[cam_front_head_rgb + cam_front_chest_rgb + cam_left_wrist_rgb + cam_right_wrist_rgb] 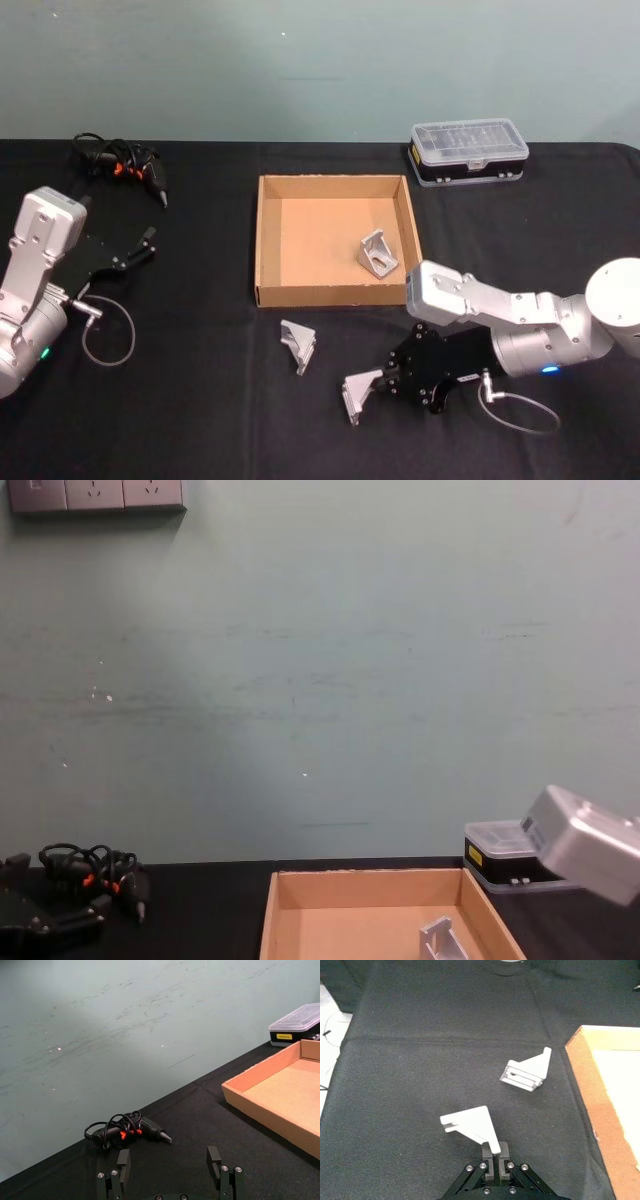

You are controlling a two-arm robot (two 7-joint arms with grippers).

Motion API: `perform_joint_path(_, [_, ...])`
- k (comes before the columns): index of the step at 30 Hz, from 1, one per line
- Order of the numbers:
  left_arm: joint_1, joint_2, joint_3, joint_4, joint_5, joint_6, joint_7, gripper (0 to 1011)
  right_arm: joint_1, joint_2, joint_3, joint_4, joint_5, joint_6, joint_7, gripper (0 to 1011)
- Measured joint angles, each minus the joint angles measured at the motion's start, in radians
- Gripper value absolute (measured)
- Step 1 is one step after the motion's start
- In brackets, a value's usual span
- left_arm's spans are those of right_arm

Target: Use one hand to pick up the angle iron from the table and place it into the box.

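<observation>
Right hand (494,1151) pinches an iron (469,1124), our wrist view confirms; the head view shows us another iron (377,254) in the box (262,240); left hand (138,250) spread.

The chest view's bottom edge cuts off your box (370,888) and the boxed angle iron (440,940). One corner of the held angle iron (470,1124) hides inside your right gripper (496,1154).
</observation>
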Motion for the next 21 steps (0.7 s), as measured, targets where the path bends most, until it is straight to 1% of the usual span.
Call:
perform_joint_path(4, [0.0, 0.0, 0.0, 0.0, 0.0, 0.0, 0.0, 1000, -0.008, 0.013, 0.017, -0.019, 0.011, 0.002, -0.009, 67])
perform_joint_path(7, [0.0, 0.0, 0.0, 0.0, 0.0, 0.0, 0.0, 1000, -0.017, 0.027, 0.04, -0.04, 0.028, 0.003, -0.022, 67])
perform_joint_path(8, [0.0, 0.0, 0.0, 0.0, 0.0, 0.0, 0.0, 1000, -0.017, 0.027, 0.04, -0.04, 0.028, 0.003, -0.022, 67])
perform_joint_path(10, [0.0, 0.0, 0.0, 0.0, 0.0, 0.0, 0.0, 1000, -0.023, 0.038, 0.06, -0.059, 0.042, 0.004, -0.034, 67])
perform_joint_path(14, [0.0, 0.0, 0.0, 0.0, 0.0, 0.0, 0.0, 1000, -0.027, 0.045, 0.08, -0.074, 0.052, 0.005, -0.05, 67])
perform_joint_path(15, [0.0, 0.0, 0.0, 0.0, 0.0, 0.0, 0.0, 1000, -0.028, 0.046, 0.091, -0.079, 0.055, 0.007, -0.063, 67])
perform_joint_path(17, [0.0, 0.0, 0.0, 0.0, 0.0, 0.0, 0.0, 1000, -0.03, 0.044, 0.101, -0.081, 0.057, 0.008, -0.079, 67])
perform_joint_path(20, [0.0, 0.0, 0.0, 0.0, 0.0, 0.0, 0.0, 1000, -0.032, 0.034, 0.122, -0.083, 0.053, 0.009, -0.122, 67])
perform_joint_path(21, [0.0, 0.0, 0.0, 0.0, 0.0, 0.0, 0.0, 1000, -0.031, 0.024, 0.131, -0.081, 0.042, 0.011, -0.149, 67])
